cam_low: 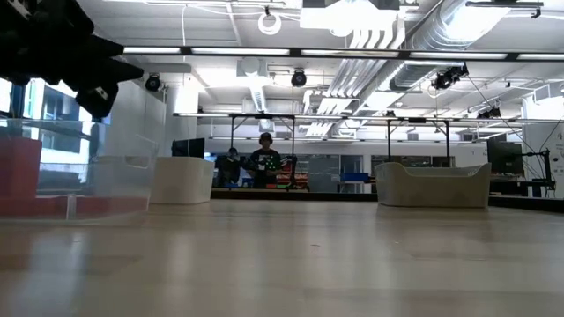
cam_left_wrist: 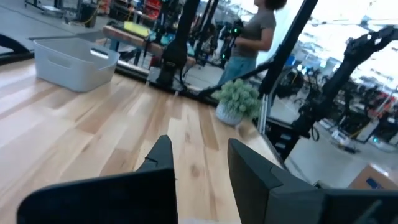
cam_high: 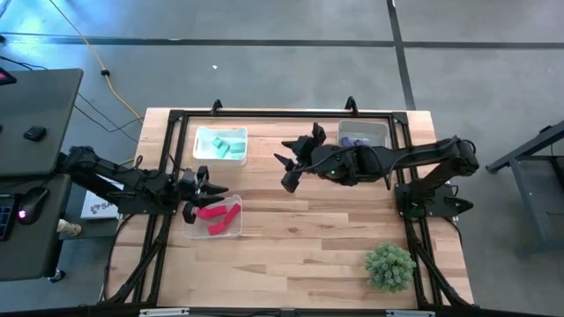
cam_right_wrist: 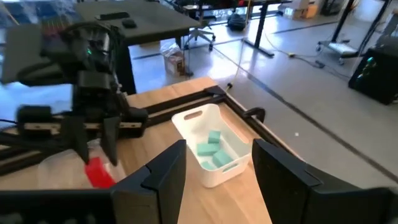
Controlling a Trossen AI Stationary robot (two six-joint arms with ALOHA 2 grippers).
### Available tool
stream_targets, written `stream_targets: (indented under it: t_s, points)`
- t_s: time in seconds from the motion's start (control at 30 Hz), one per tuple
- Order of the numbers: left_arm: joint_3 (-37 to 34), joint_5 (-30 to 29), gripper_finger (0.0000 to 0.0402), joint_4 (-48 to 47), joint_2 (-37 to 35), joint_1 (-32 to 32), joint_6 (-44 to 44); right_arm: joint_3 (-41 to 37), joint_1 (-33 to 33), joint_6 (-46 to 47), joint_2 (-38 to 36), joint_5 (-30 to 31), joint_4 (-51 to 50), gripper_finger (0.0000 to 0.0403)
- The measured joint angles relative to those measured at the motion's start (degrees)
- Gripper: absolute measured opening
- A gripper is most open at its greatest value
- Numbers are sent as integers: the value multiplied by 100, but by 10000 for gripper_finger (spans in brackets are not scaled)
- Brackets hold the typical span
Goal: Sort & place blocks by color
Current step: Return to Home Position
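Observation:
Red blocks (cam_high: pixel 211 214) lie in a clear tray (cam_high: pixel 189 231) at the table's left. My left gripper (cam_high: pixel 214 188) hovers open just beyond that tray's far rim, nothing between its fingers (cam_left_wrist: pixel 160 152); the right wrist view shows it (cam_right_wrist: pixel 94 146) above a red block (cam_right_wrist: pixel 99 173). Teal blocks (cam_high: pixel 225 145) lie in a white tray (cam_right_wrist: pixel 231 167) at the far left. Purple blocks (cam_high: pixel 356 141) lie in a tray (cam_high: pixel 381 129) at the far right. My right gripper (cam_high: pixel 285 173) hangs open and empty above the table's middle.
A spiky green plant (cam_high: pixel 389 266) stands at the near right corner, also in the left wrist view (cam_left_wrist: pixel 237 99). A black frame (cam_high: pixel 264 114) runs round the table's edges. Bare wood lies between the trays. A person (cam_left_wrist: pixel 255 28) stands in the room beyond the table.

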Motion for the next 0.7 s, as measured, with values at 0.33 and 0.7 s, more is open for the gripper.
stream_targets:
  t_s: [0.33,0.7]
  points:
    - [2,-17,62,-394,-273,-2,357,0,-311,480,-652,-611,-867,174]
    - [4,-264,62,-460,-271,-2,353,-20,-634,300,-1799,-314,-2465,174]
